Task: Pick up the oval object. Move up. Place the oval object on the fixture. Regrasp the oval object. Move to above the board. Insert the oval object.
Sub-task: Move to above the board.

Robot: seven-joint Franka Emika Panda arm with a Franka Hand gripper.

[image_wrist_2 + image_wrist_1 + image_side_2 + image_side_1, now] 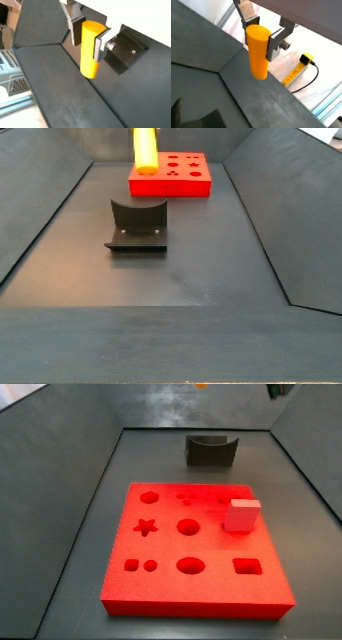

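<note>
In a wrist view the gripper [264,36] is closed on the oval object [257,52], its silver fingers [275,44] pressing the upper part of the peg from both sides. The peg's long axis runs along the fingers, and its free rounded end reaches well beyond the fingertips, over the dark grey floor [211,95]. Beyond the floor's edge lies a yellow power strip [298,70] with a black cable.

In a wrist view from the opposite side the gripper [87,37] clamps the oval object [90,49] in the same way, with one finger [100,47] flat against its side. The peg points lengthwise away from the wrist, above the dark floor [80,105].

In a side view the board [194,549] lies flat on the floor, with a pink-red cuboid block [242,515] standing on it near one edge. The fixture [210,449] stands beyond the board, apart from it. The gripper is out of frame here; only a tiny orange speck shows at the top edge.

In a side view the oval object [143,148] hangs upright, long axis vertical, high in the picture, in front of the board [171,175]. Whether it is directly over the board cannot be told. The fixture [138,224] stands nearer to the camera, well apart from the peg.
</note>
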